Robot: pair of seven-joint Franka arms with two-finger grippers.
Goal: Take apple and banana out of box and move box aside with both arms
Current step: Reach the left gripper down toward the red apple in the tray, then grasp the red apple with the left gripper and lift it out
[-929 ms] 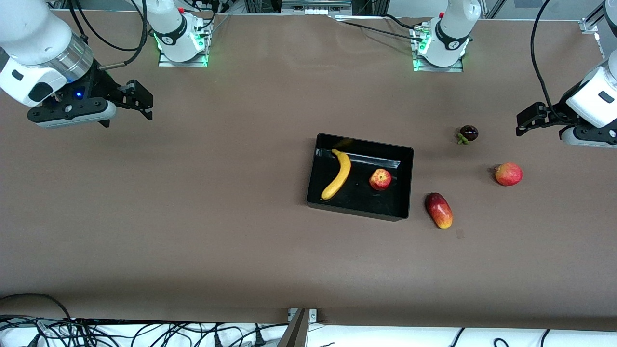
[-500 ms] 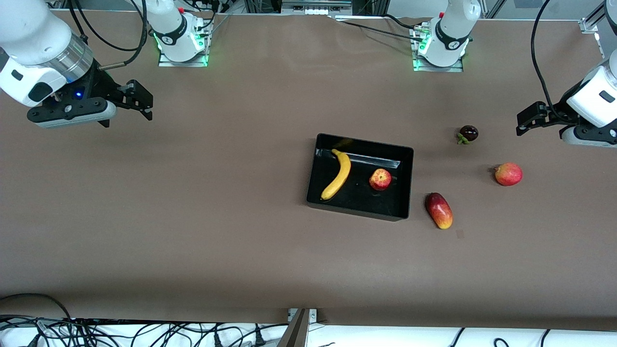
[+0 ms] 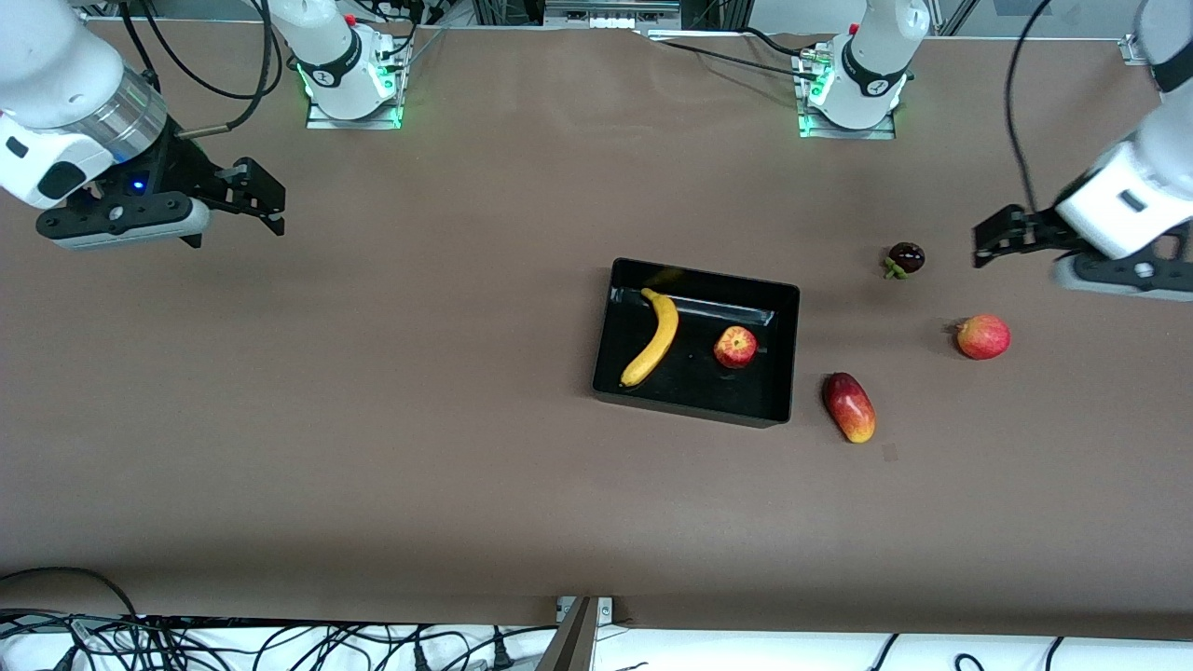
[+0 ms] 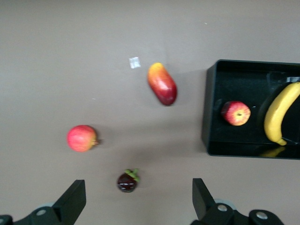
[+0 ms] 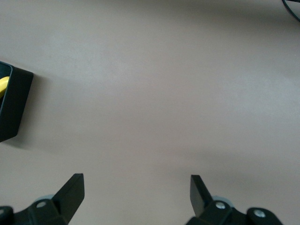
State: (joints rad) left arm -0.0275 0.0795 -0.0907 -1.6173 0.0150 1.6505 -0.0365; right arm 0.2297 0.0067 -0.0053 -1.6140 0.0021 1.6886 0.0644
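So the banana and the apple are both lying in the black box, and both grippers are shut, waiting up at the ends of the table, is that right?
Not quite. The banana and the apple do lie in the box, but both grippers are open. The front view shows the left gripper and the right gripper at the table's ends, and each wrist view shows its fingers spread wide, holding nothing.

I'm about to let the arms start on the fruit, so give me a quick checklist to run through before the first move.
1. Apple and banana both in the box: ok.
2. Apple and banana apart, room to grasp each: ok.
3. Left gripper open, empty, over bare table beside the mangosteen: ok.
4. Right gripper open, empty, over bare table at the right arm's end: ok.
5. Space to slide the box toward the left arm's end: not ok, the mango lies close beside it.
6. Pomegranate clear of the box: ok.
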